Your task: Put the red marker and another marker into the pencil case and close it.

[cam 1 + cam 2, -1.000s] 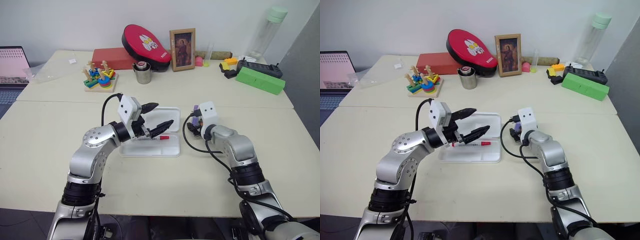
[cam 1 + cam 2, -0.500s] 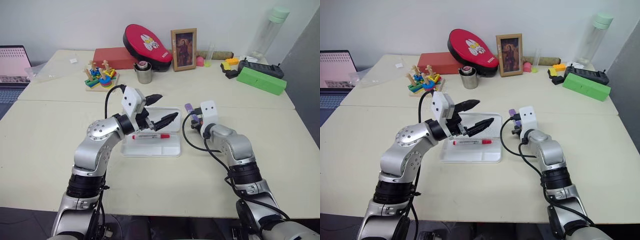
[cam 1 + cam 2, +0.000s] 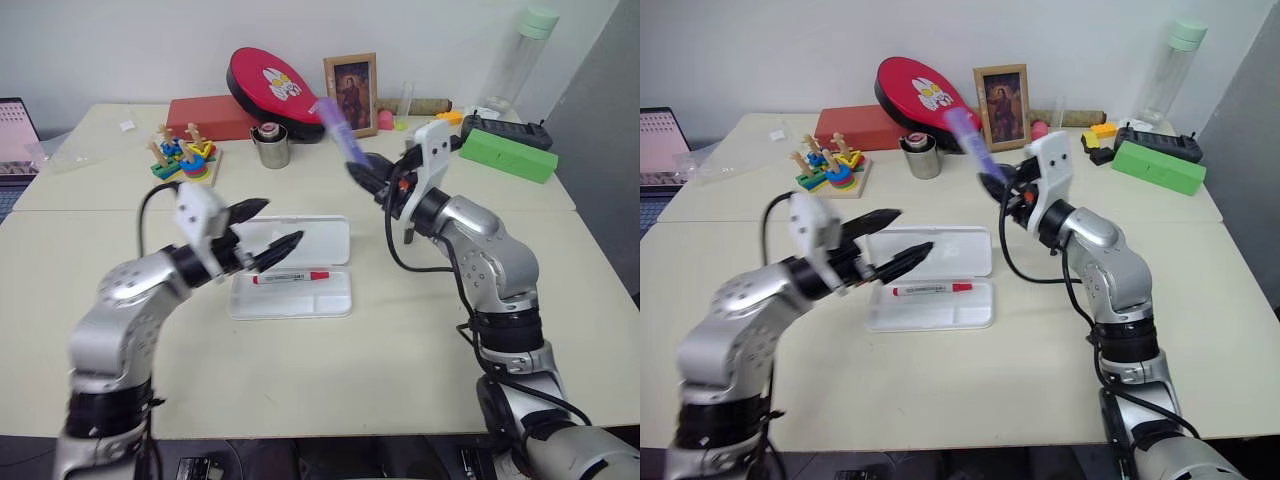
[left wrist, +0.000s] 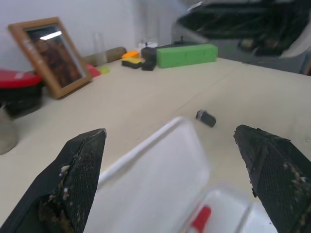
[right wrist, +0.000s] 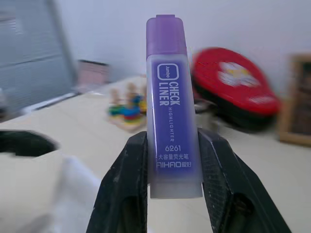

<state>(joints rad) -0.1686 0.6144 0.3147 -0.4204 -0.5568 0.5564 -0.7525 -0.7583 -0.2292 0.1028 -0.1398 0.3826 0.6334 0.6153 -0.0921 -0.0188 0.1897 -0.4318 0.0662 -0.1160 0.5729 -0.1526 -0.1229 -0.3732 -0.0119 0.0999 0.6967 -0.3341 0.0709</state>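
- Right wrist view gives you the clearest read: the right gripper (image 5: pixel 167 187) has its jaws pinching the purple marker (image 5: pixel 171 116) by its lower end, the barrel standing upright between them with the cap end away from the wrist.
- In the left eye view you see that same marker lifted well above the surface (image 3: pixel 400 330), tilted up and toward the robot's left, in front of the framed picture (image 3: pixel 350 94) and the red oval case (image 3: pixel 265 85).
- The pencil case (image 3: pixel 290 270) lies open on the surface between your two arms, its lid folded flat toward the far side.
- The red marker (image 3: pixel 290 277) lies inside the near tray of the case, lengthwise, with its red cap pointing to the robot's right.
- Your left gripper (image 3: pixel 268 232) hovers at the left edge of the case with its jaws spread wide and nothing between them; it seems to be clear of the case, though the blur makes that hard to confirm.
- In the left wrist view a small dark grey piece (image 4: pixel 206 118) lies on the surface just beyond the lid's corner.
- The green box (image 3: pixel 510 156) and the tall bottle (image 3: pixel 518 55) stand close together at the far right.
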